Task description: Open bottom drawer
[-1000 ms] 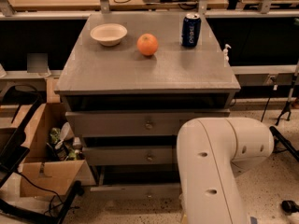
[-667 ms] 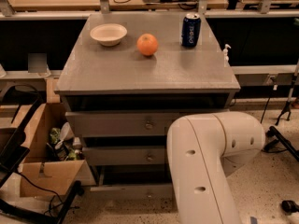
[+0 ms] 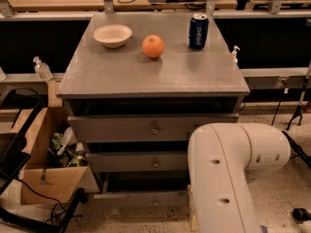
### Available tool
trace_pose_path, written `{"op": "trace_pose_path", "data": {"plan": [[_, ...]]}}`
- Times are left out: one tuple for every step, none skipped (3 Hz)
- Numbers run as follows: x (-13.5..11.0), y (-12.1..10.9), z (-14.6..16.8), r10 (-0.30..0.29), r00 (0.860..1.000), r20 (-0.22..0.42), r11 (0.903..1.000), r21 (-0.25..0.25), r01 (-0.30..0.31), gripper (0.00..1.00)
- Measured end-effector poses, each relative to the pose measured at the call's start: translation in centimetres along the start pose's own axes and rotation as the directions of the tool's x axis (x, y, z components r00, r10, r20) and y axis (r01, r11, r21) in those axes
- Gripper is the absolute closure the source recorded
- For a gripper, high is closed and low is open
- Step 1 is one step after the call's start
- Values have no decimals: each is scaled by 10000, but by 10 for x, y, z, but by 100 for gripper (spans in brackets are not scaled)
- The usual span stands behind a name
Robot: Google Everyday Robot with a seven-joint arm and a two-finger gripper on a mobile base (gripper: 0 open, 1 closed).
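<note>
Since the earlier frame, the white arm (image 3: 233, 178) has slid a little to the right and slightly down, uncovering more of the drawer fronts, and a clear pump bottle has appeared at left behind the cabinet; nothing else in the scene has shifted.

You have only the one camera view. The grey cabinet (image 3: 146, 79) fills the middle of the frame, with a bowl (image 3: 112, 35), an orange (image 3: 153, 46) and a blue can (image 3: 198, 31) standing apart along the far part of its top. Below the top you see the top drawer (image 3: 146, 128) and the middle drawer (image 3: 141, 162), each with a small knob at its centre. The bottom drawer (image 3: 141, 197) is the slim grey strip at lower centre, just above the floor, and its right end runs behind the arm. A cardboard box (image 3: 46, 183) sits on the floor at lower left, beside the cabinet.

As for progress, judge the task as barely begun. The bottom drawer front stands pulled forward, its dark inside showing behind it, though from this angle you cannot be sure how far. Reaching its knob, taking hold and pulling it further all remain to be done.

The gripper is mostly hidden behind the arm's big white link at lower right, with only its pale tan fingertips peeking out along the link's left edge. It is spread wide open, but you cannot tell whether it touches anything.
</note>
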State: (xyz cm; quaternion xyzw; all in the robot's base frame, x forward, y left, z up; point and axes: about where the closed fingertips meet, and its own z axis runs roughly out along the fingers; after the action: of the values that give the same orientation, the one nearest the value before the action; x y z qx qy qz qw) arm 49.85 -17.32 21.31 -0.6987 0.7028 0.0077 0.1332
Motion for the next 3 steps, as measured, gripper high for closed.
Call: {"op": "trace_pose_path", "data": {"plan": [[1, -20, 6, -134, 9979, 634, 9987, 502, 103, 0], [9, -21, 28, 47, 9980, 636, 9996, 273, -65, 0], [10, -24, 29, 76, 9983, 580, 9996, 257, -91, 2]]}}
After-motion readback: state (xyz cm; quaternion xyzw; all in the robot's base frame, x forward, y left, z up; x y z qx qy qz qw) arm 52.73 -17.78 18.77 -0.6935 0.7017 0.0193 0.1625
